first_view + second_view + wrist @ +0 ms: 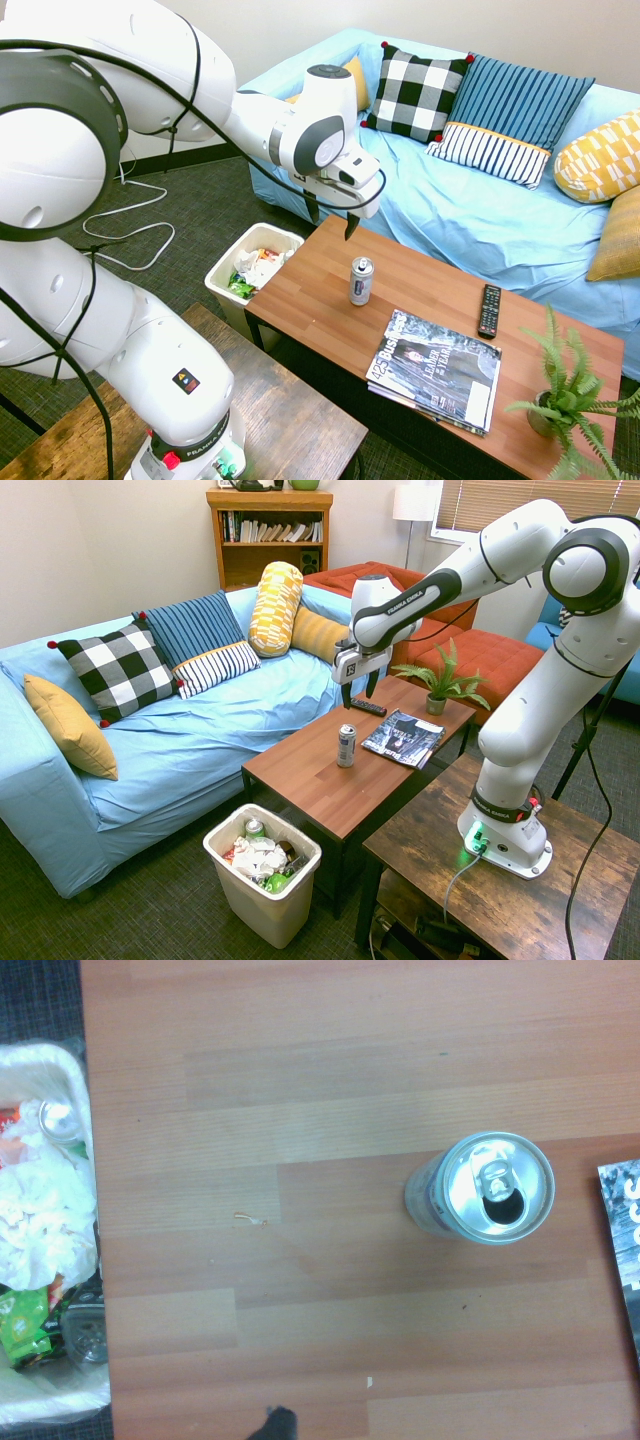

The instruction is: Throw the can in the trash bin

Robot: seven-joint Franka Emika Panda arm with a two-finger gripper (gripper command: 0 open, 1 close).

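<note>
Wrist view: your can (482,1188) stands upright on the surface (330,1080), top opened.
Your gripper (359,688) hangs above it, released and empty; the trash bin (262,875) sits beside the surface's end.

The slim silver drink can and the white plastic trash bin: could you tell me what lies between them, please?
Only bare wooden tabletop separates the upright silver can from the white bin; the wrist view shows it best.

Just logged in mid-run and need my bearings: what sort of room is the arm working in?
Most likely a living room: a blue sofa with patterned cushions, a wooden coffee table carrying a TV remote and a magazine, and a bookshelf behind.
</note>
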